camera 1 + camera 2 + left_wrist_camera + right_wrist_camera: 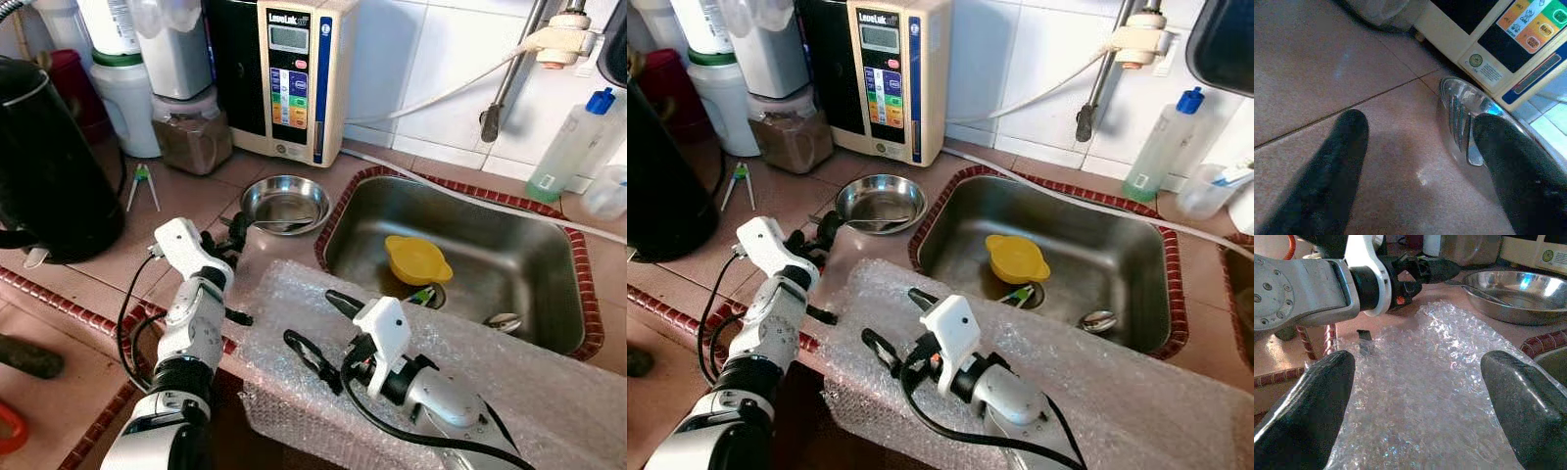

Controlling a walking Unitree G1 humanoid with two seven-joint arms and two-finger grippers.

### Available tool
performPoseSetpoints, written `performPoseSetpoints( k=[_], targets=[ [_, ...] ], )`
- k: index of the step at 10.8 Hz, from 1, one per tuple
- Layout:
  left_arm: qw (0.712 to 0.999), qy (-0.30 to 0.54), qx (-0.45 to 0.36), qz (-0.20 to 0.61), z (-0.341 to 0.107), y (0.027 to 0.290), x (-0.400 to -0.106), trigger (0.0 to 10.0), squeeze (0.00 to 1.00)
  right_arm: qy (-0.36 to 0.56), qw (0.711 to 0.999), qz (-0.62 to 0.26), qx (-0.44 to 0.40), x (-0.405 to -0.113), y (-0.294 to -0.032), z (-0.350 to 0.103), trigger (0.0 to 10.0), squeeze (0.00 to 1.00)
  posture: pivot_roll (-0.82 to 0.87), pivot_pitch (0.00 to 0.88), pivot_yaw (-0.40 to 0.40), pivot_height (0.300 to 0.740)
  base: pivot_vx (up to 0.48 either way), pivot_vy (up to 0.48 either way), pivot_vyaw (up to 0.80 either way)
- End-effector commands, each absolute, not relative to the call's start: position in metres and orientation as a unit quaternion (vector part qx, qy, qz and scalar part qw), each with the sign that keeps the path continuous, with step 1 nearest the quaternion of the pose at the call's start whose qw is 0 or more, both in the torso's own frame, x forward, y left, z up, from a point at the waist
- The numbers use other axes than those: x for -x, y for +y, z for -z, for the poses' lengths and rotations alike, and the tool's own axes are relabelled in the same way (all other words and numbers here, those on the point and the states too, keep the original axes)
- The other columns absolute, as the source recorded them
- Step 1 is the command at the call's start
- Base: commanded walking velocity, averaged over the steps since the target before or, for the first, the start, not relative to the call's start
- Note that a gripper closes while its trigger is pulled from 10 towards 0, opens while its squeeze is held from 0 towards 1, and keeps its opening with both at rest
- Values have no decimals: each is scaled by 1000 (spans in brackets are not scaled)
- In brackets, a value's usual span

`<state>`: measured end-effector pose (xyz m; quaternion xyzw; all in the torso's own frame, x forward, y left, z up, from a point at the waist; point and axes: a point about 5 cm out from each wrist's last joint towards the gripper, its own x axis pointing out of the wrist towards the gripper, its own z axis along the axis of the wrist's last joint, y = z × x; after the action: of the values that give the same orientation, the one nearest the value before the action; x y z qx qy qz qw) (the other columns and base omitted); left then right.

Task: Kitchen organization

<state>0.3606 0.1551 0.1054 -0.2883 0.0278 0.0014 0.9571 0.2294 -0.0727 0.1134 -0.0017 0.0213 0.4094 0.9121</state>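
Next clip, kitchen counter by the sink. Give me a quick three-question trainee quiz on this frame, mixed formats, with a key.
1. True or false: the left end effector is shut on the fork.
2. Multiple choice: the yellow bowl sits (A) on the bubble wrap, (B) in the sink, (C) inside the steel bowl.
3. Fill in: the right end effector hovers, open, over the ____.

Key: 1 false, its fingers stand apart on the counter beside the steel bowl; 2 B; 3 bubble wrap.

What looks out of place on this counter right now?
A sheet of bubble wrap is draped over the counter edge beside the sink, odd for a kitchen worktop. A yellow cup lies in the basin.
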Motion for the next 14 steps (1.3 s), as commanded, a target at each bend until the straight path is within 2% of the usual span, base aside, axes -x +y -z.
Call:
performPoseSetpoints(
  k=[1, 14],
  targets=[
    [954, 22, 298, 7, -112, 153, -364, 0, 0, 21, 915, -403, 5, -232, -75, -113, 10000, 0, 9, 0, 41, 740, 0, 0, 0],
    [919, 52, 390, 10, -107, 147, -365, 0, 0, 20, 918, -397, 8, -233, -77, -112, 10000, 0, 9, 0, 46, 740, 0, 0, 0]
  ],
)
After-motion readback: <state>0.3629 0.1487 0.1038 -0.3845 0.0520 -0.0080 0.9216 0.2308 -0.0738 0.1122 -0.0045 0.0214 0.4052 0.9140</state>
